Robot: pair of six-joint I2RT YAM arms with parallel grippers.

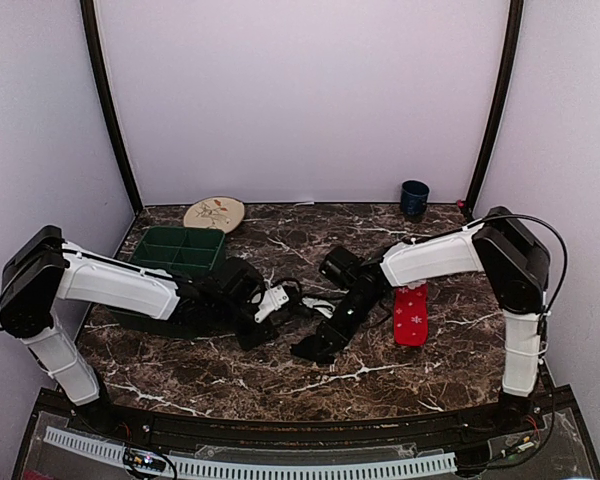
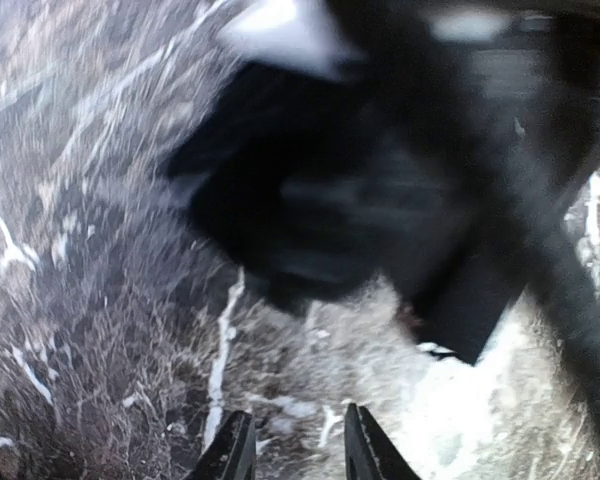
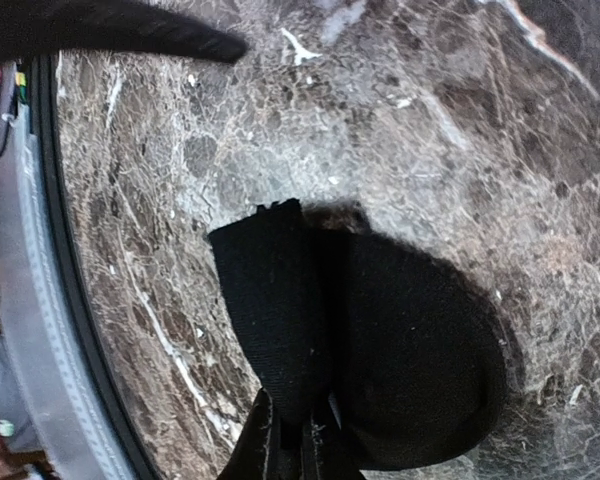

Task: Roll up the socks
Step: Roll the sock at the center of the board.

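Observation:
The black sock point(image 3: 380, 350) lies bunched on the marble table, one folded flap standing up into my right gripper point(image 3: 300, 440), which is shut on it. From above, that gripper point(image 1: 315, 345) and the black sock point(image 1: 302, 350) are at the table's middle, hard to tell apart. The red sock point(image 1: 412, 315) with white snowflakes lies flat to the right of the right gripper, untouched. My left gripper point(image 2: 295, 440) is open over bare marble, nothing between its fingers, facing a blurred dark mass point(image 2: 320, 200). In the top view the left gripper point(image 1: 256, 332) sits just left of the right one.
A green compartment tray point(image 1: 180, 250) stands at the back left, partly behind the left arm. A round patterned plate point(image 1: 214, 213) lies behind it. A dark blue cup point(image 1: 414, 198) stands at the back right. The table's front edge point(image 3: 50, 300) runs close to the black sock.

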